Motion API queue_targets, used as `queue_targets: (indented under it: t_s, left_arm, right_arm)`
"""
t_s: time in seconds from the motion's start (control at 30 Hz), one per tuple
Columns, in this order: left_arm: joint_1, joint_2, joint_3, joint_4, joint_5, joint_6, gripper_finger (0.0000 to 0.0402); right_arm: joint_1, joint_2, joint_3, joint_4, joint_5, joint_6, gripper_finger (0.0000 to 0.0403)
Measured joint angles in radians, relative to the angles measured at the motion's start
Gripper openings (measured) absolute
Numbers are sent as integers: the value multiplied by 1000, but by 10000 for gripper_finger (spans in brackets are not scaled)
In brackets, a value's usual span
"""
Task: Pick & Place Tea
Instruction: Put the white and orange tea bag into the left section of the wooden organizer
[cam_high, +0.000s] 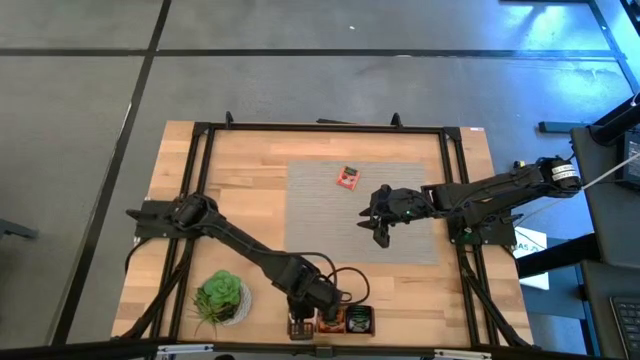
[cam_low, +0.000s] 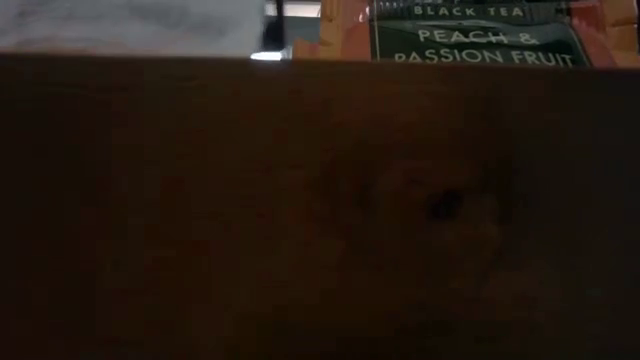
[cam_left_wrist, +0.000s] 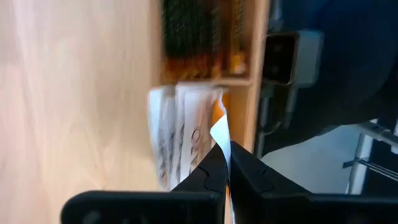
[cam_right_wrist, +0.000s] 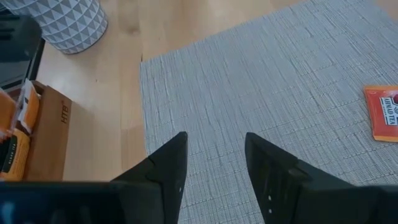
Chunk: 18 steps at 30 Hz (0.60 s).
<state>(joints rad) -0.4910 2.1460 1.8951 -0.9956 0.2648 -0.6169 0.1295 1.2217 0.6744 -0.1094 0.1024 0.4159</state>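
At the bottom centre of the high view, the left claw is pinched closed on a white sachet at the wooden box on the desk edge. The right claw hangs open above the grey mat, right of centre. An orange sachet lies on the mat's upper part.
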Motion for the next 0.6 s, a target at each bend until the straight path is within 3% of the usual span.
queue_targets:
  t_s: [0.6]
  left_arm:
    - [-1,76,1,50,38,105,3]
  right_arm:
    - [-1,1,-51,72,0,-35,162]
